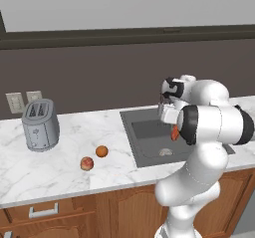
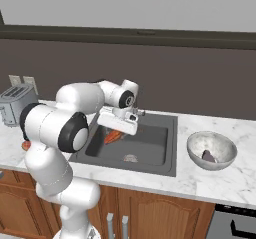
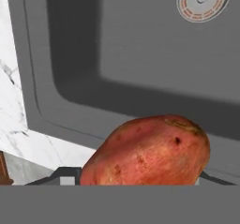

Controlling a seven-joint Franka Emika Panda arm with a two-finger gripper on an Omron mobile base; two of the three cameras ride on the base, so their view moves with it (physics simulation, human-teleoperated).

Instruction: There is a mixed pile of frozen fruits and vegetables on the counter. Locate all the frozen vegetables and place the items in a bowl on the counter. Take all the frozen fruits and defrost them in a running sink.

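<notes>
Currently my gripper (image 2: 116, 133) clamped on the orange-red root (image 3: 149, 152), held above the sink (image 2: 150, 148), eggplant (image 2: 208, 156) in bowl (image 2: 197, 142).

Open sink (image 2: 145, 143) basin below tool (image 2: 114, 133)

A white marble bench (image 1: 60, 179) is stretching beneath me, carrying a grey toaster (image 1: 40, 125), a round orange ball (image 1: 101, 151) and a reddish apple-like ball (image 1: 87, 163) to my left, with a pale bowl (image 2: 195, 150) sitting beyond the sink (image 2: 160, 160).
</notes>
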